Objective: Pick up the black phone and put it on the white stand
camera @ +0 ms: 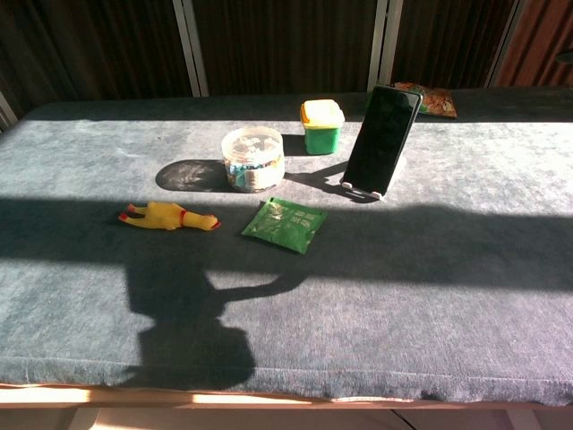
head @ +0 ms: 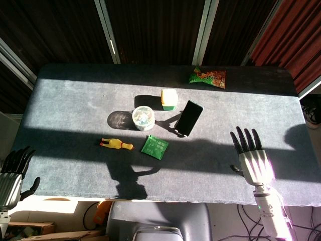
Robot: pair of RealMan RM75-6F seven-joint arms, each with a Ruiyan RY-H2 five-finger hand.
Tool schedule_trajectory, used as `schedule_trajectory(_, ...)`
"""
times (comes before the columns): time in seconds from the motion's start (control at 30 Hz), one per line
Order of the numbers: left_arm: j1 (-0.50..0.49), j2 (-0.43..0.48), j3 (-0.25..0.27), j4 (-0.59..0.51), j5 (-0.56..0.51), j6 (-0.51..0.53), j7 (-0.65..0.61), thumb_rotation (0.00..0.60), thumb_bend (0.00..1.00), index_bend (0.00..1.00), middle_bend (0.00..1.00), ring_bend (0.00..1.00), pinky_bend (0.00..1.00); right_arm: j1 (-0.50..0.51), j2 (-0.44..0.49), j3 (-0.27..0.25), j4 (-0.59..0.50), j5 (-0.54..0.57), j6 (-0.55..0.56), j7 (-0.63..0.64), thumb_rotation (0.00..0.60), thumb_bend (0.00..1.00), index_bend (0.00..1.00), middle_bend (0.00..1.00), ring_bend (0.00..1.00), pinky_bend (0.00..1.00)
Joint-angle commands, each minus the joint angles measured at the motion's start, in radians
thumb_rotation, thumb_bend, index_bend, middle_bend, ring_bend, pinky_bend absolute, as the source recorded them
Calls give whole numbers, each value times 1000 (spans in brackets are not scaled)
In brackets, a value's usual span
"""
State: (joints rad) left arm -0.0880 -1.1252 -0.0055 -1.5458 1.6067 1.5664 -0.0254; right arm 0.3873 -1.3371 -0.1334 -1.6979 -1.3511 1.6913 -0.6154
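The black phone [head: 188, 118] [camera: 381, 139] leans upright on the white stand [camera: 373, 189], whose lip shows under its lower edge. In the head view my right hand [head: 252, 155] hovers at the near right of the table, well apart from the phone, fingers spread and holding nothing. At the bottom left corner, off the table, my left hand [head: 12, 173] hangs with fingers apart and empty. Neither hand shows in the chest view.
A clear round tub [head: 143, 116] and a yellow-lidded green box [head: 169, 98] stand left of the phone. A green packet [head: 155, 146] and a yellow rubber chicken [head: 116, 143] lie nearer. A snack bag [head: 207, 77] lies at the far edge.
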Motion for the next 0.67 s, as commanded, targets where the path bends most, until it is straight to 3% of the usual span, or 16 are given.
schedule_trajectory(0.03,2,-7,-6,-8,-19,-8,29,600,377,0,0,0,0,-162,54,-25,61,-35,98,245,600,243,0,0,0,41)
schedule_trajectory(0.23,-11,-9,-12,-21,-45,-49,58,600,384,0,0,0,0,-224,41,8,158,-38,84,404,600,241,0,0,0,28)
schedule_trajectory(0.43,-16,-16,-21,-27,-62,-59,81,600,385,0,0,0,0,-236,50,41,198,-21,7,440,600,241,0,0,0,16)
schedule_trajectory(0.67,-10,-14,-15,-27,-45,-46,78,600,385,0,0,0,0,-260,60,67,192,-46,-9,455,600,240,0,0,0,13)
